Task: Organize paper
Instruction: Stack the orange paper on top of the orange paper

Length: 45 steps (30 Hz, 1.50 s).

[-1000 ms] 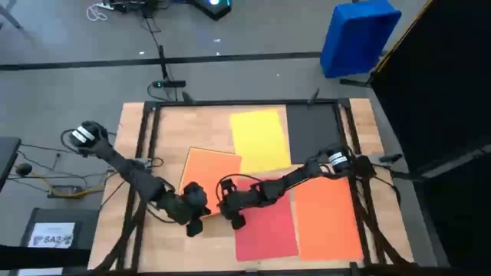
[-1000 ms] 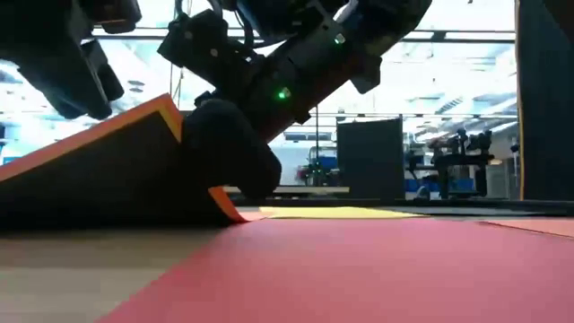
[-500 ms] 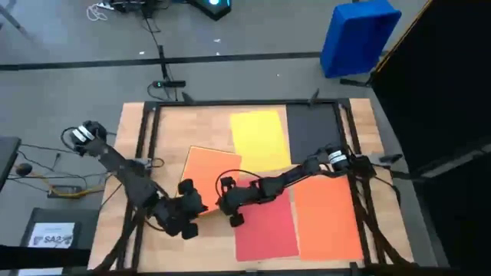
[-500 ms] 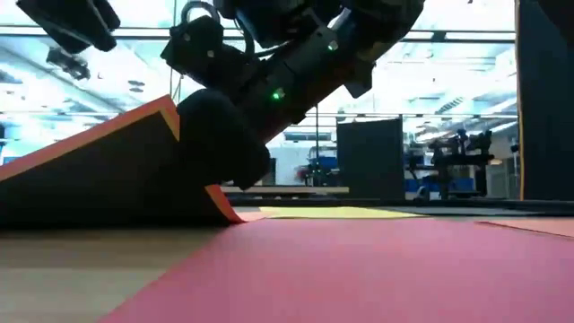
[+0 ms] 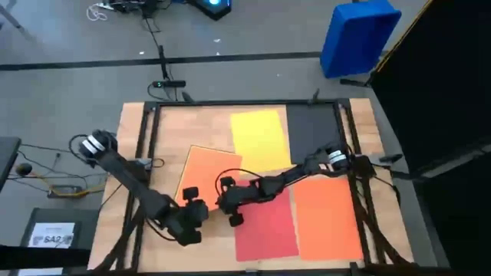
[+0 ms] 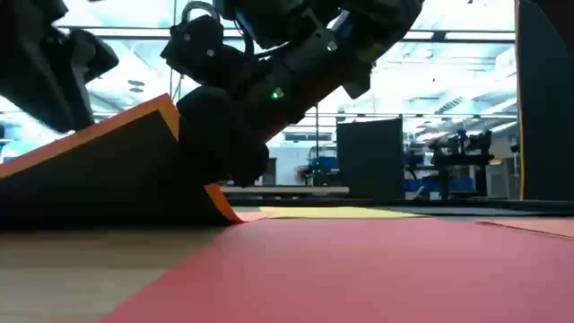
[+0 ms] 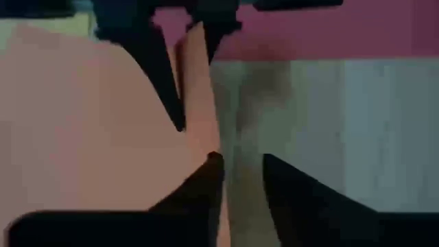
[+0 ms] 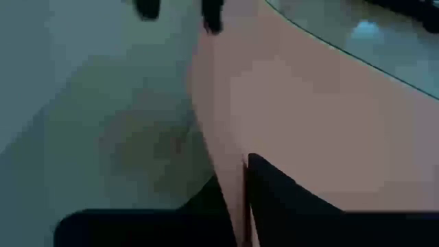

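The wooden table (image 5: 130,126) carries five thin, flat rectangular paper sheets. Along the far edge, a yellow sheet (image 5: 259,138) lies beside a dark grey sheet (image 5: 313,129). Nearer the front, a large orange sheet (image 5: 328,218) lies flat beside a red sheet (image 5: 266,226). A smaller orange sheet (image 5: 205,172) sits left of centre, one edge raised into a slope. The right gripper (image 5: 228,201) is closed on that raised edge, the paper pinched between its dark fingers (image 8: 274,195). The left gripper (image 5: 192,221) hovers just beside it, fingers (image 7: 206,185) slightly parted, gripping nothing.
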Motion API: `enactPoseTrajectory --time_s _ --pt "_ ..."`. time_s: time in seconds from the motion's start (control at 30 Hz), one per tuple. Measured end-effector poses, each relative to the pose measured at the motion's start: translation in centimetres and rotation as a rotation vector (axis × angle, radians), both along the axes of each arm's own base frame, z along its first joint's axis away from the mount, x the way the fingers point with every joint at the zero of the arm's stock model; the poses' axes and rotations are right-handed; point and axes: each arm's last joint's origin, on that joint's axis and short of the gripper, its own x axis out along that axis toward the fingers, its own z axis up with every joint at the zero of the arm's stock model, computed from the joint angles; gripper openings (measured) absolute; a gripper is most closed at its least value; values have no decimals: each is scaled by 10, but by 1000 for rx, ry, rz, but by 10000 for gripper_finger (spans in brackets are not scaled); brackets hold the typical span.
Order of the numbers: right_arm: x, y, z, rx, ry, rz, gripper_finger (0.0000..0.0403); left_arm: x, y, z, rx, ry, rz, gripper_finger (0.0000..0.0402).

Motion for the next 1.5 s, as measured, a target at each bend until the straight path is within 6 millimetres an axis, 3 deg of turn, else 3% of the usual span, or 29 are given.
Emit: enactPoseTrajectory --time_s 0.2,0.6,0.77,1.07,1.5 --pt "0 0 0 1 -4 0 0 -1 0 0 -17 16 1 160" --pt "0 0 1 -2 -8 3 0 -5 5 -1 34 50 12 159" --pt "1 1 2 -8 -21 10 0 -5 5 -2 39 55 11 122" --pt "1 1 2 -5 -24 18 0 -7 6 -2 58 71 5 11" --pt "1 1 2 -16 -23 26 0 -8 7 -2 60 102 -23 1"
